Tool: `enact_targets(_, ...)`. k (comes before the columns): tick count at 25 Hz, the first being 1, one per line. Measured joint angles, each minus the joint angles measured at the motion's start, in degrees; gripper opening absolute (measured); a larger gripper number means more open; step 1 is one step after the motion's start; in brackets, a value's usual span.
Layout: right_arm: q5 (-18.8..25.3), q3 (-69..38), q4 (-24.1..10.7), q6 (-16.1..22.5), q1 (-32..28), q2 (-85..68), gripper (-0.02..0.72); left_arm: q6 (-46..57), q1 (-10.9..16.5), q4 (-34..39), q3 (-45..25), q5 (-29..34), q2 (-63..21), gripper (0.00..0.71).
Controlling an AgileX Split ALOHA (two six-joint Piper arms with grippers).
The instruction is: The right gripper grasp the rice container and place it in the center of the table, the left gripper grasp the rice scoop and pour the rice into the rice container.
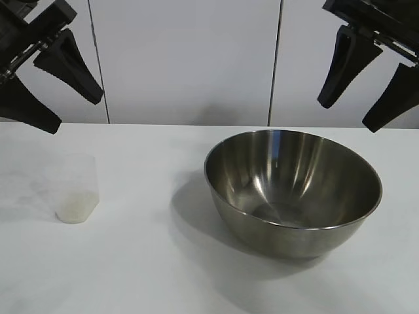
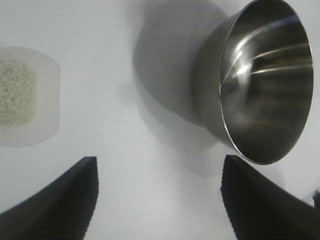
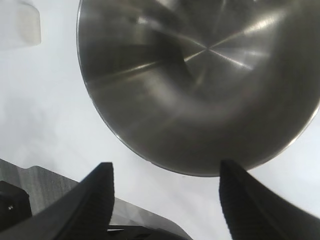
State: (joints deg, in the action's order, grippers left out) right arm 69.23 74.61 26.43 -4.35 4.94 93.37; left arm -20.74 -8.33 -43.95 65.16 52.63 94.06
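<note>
Steel bowl (image 1: 292,190) right of centre on white table (image 1: 144,261); translucent cup (image 1: 75,188) well left (rice (image 2: 15,93) plain only from left wrist). Left gripper (image 1: 65,91), right gripper (image 1: 366,88) aloft, spread, empty.

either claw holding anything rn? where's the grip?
Nothing held. Left claw and right claw are both open above the white table, empty.
</note>
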Motion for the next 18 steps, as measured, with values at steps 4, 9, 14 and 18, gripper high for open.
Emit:
enact_targets(4, 0.0, 0.0, 0.0, 0.0, 0.0, 0.0, 0.419, 0.0, 0.0, 0.0, 0.0, 0.0, 0.0, 0.503)
enact_targets(9, 0.1, 0.3, -0.1, -2.4, 0.0, 0.0, 0.419, 0.0, 0.0, 0.0, 0.0, 0.0, 0.0, 0.503)
enact_targets(14, 0.3, 2.3, -7.8, -2.1, -1.1, 0.0, 0.419, 0.0, 0.0, 0.0, 0.0, 0.0, 0.0, 0.503)
enact_targets(18, 0.3, 2.3, -14.7, -0.7, -4.9, 0.0, 0.419, 0.0, 0.0, 0.0, 0.0, 0.0, 0.0, 0.503)
